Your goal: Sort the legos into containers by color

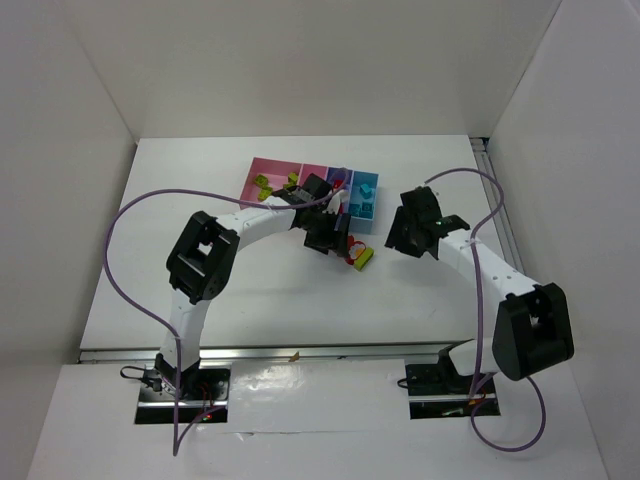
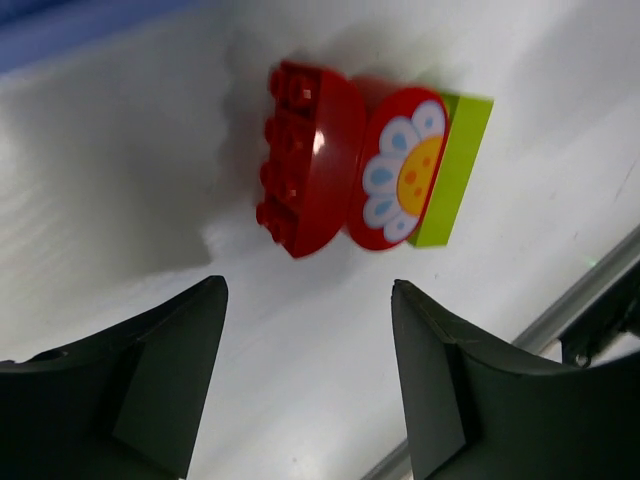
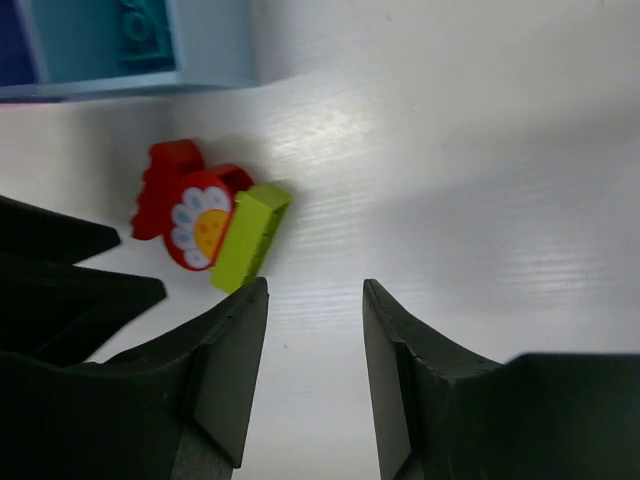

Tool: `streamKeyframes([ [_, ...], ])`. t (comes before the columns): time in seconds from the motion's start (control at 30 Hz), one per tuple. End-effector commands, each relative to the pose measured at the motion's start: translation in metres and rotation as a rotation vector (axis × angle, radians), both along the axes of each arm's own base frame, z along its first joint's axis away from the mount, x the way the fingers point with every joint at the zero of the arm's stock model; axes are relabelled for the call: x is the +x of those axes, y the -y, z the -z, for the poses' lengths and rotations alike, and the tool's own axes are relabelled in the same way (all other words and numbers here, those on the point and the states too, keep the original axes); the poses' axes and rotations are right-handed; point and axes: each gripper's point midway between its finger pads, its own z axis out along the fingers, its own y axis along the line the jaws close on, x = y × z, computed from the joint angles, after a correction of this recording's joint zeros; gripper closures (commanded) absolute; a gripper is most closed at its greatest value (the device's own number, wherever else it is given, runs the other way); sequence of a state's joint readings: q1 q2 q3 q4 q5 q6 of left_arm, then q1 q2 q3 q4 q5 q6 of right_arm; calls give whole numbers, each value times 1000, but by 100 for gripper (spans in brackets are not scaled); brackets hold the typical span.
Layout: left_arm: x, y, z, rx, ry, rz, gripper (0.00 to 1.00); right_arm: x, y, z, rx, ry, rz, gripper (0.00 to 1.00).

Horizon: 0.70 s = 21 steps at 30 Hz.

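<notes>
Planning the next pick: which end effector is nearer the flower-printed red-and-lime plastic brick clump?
Left. The left end effector hovers open just to the left of the brick clump; the right end effector is farther away, with the clump to its left.

We see a red brick (image 2: pixel 303 160), a flower-printed red piece (image 2: pixel 402 170) and a lime green brick (image 2: pixel 458 165) joined together, lying near the light blue bin (image 3: pixel 215 50), which holds a cyan brick (image 3: pixel 145 30).

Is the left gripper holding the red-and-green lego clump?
No, the left gripper stands open and empty, with the lego clump lying on the table beyond its fingertips.
</notes>
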<state>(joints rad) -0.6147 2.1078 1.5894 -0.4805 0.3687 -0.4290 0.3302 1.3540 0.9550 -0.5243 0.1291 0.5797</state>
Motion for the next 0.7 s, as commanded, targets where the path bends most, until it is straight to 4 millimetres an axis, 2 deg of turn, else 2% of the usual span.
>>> streamKeyframes([
  [0.0,29,8,-12,-34,111,-58,24,-27,10,26,39,-124,60,50],
  [0.1,31,14,-7,-19,142,-61,24,-27,-3,31,125,-137,42,52],
  [0.2,35,14,-5,-10,148,-68,25,-20,-11,28,182,-123,39,53],
  [0.27,36,15,4,-1,136,-67,27,-13,-14,29,204,-118,34,53],
  [0.4,36,17,7,-8,133,-62,35,-1,-27,32,237,-140,-20,43],
  [0.43,36,17,7,-10,128,-70,36,-2,-27,42,221,-179,-23,38],
  [0.53,30,12,11,4,111,-85,40,-3,-26,50,208,-207,-28,35],
  [0.6,27,5,7,17,116,-109,41,4,-30,45,214,-196,-45,35],
  [0.67,19,-1,7,25,107,-109,41,4,-31,49,213,-217,-56,34],
])
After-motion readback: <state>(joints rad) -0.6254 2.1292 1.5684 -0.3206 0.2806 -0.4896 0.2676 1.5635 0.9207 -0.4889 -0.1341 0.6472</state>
